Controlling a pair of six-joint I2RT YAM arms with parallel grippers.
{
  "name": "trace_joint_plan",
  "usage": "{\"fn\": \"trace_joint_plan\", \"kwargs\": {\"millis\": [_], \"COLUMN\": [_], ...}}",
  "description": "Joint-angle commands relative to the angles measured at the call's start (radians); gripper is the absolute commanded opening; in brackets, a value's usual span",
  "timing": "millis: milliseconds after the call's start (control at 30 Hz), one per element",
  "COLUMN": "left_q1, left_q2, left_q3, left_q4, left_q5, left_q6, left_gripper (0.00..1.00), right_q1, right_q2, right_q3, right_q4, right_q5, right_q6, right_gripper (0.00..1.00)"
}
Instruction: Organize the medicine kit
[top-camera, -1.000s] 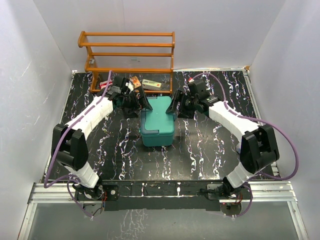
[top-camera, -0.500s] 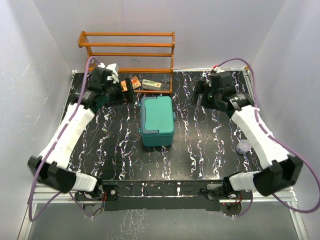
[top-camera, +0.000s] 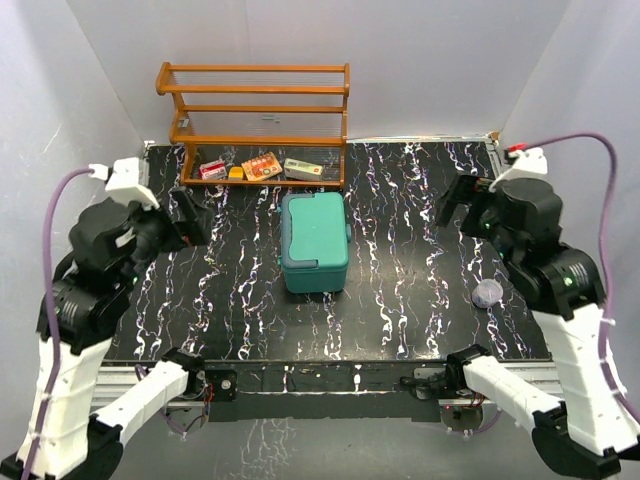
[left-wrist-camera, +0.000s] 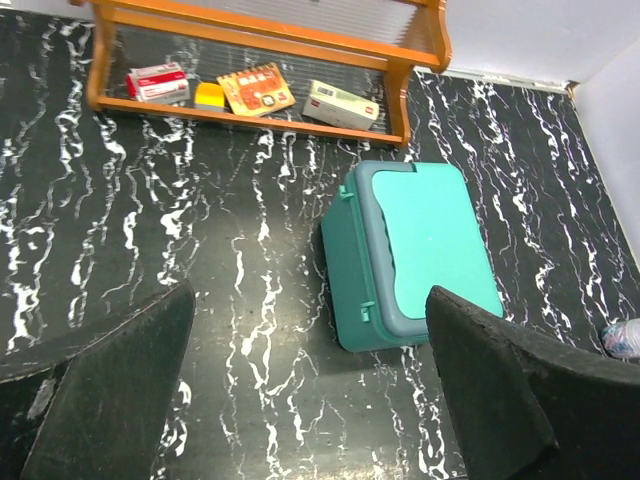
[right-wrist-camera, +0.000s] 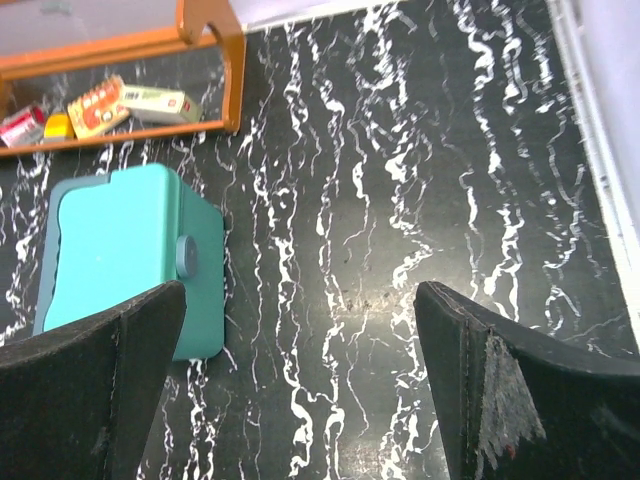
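Note:
The medicine kit (top-camera: 315, 240) is a teal box with its lid shut, standing mid-table in front of the rack. It also shows in the left wrist view (left-wrist-camera: 415, 250) and in the right wrist view (right-wrist-camera: 120, 240), where a round latch is on its side. My left gripper (top-camera: 190, 215) is open and empty, raised high over the table left of the kit (left-wrist-camera: 310, 295). My right gripper (top-camera: 457, 205) is open and empty, raised high to the right of the kit (right-wrist-camera: 300, 290). Neither touches the kit.
An orange wooden rack (top-camera: 255, 110) stands at the back. Its bottom shelf holds a red-white box (top-camera: 212, 170), a small yellow item (top-camera: 236, 172), an orange box (top-camera: 262, 165) and a white box (top-camera: 302, 168). A small pale round object (top-camera: 488, 293) lies at the right.
Both arms have drawn away from the kit, outward and up. The kit has stayed in place with its lid shut.

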Motion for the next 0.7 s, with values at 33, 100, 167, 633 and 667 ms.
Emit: {"fn": "trace_joint_plan", "kwargs": {"millis": [33,100,167,633,667], "left_q1": [-0.002,0.0,-0.001,0.0,0.0], "left_q2": [-0.096,-0.131,-0.152,-0.234,-0.235], "left_q3": [0.067,0.08,0.081,0.002,0.002], "left_q4": [-0.127,-0.165,-0.197,-0.174,-0.174], "left_q5": [-0.098,-0.102,-0.094,-0.086,-0.083], "left_q6": [0.029,0.032,0.038,0.04,0.041], "left_gripper": [0.99,0.99,0.99,0.99,0.99], "right_q1": [0.002,0.002,0.002,0.001,0.001], "right_q2": [-0.11,-0.161,-0.211,-0.278,-0.28], "right_q3": [0.059,0.049,0.029,-0.008,-0.011], "right_q4": [-0.051,-0.06,-0.049,-0.027,-0.026], "right_q5": [0.162,0.186,0.158,0.121,0.119], "right_q6": [0.008,0.012,-0.017,0.008,0.01], "right_gripper": [0.98,0.98,0.98,0.98,0.98]}}
